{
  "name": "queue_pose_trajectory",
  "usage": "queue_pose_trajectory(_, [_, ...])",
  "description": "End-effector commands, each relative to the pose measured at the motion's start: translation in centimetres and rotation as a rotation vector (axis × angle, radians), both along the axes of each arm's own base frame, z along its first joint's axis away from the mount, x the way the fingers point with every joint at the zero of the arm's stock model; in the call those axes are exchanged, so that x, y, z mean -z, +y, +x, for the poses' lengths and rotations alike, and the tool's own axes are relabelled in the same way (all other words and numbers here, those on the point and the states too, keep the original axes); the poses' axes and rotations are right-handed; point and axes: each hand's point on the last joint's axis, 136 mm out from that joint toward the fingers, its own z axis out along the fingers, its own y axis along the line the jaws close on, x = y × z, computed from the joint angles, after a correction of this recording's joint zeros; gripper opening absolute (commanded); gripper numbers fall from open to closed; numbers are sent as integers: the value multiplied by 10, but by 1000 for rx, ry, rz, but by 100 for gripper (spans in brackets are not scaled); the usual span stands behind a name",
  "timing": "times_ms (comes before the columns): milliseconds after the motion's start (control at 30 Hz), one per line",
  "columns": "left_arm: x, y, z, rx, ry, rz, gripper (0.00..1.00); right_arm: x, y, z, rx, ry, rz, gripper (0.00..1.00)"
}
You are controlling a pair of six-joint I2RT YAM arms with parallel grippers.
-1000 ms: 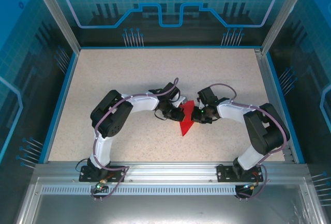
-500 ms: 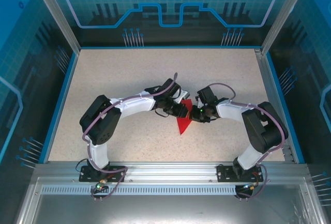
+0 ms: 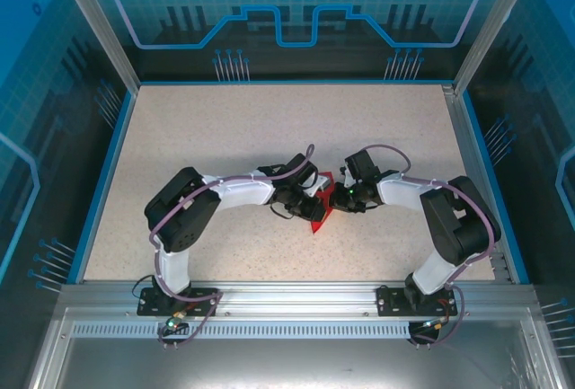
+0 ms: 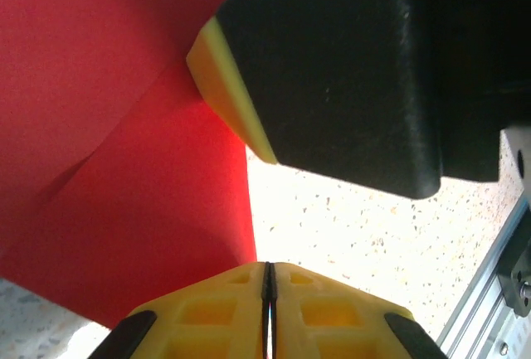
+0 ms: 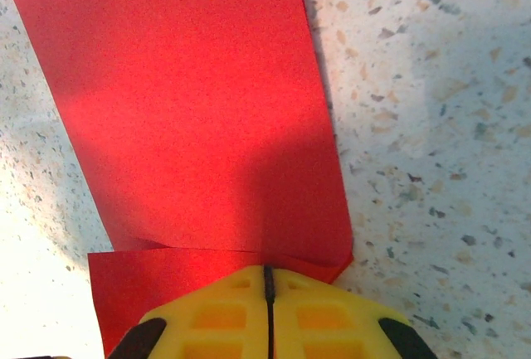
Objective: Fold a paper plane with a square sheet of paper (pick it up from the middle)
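The red square sheet of paper [image 3: 318, 219] lies partly folded on the speckled table [image 3: 225, 128], narrowing to a point toward the near edge. My left gripper [image 3: 311, 204] is slightly open, its tips down at the paper's left side. My right gripper [image 3: 334, 198] is shut, just right of it. In the left wrist view the slightly open yellow gripper [image 4: 268, 272] meets the paper's [image 4: 124, 210] right edge, and the right gripper's black-and-yellow finger [image 4: 332, 69] looms above. In the right wrist view the shut gripper [image 5: 268, 274] rests on the paper [image 5: 199, 110], beside a folded flap's edge.
A blue rim [image 3: 101, 182] borders the table, with aluminium posts [image 3: 94, 25] at the back corners and a metal rail [image 3: 287, 295] along the near edge. Both arm bases are bolted there. Bare tabletop lies behind and on both sides of the grippers.
The left arm has shifted, bringing its gripper slightly up and toward the near edge. The right gripper has barely moved. Less of the red paper shows between them now.
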Motion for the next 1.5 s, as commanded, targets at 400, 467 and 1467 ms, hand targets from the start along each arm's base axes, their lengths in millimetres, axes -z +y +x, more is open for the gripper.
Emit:
queue_pose_trajectory(400, [26, -3, -10, 38, 25, -10, 11, 44, -36, -44, 5, 179, -145, 6])
queue_pose_trajectory(467, [28, -2, -12, 43, 28, -8, 11, 44, -36, -43, 6, 179, -143, 6])
queue_pose_trajectory(1467, [52, 35, -54, 113, -42, 211, 10, 47, -47, -47, -3, 190, -184, 5])
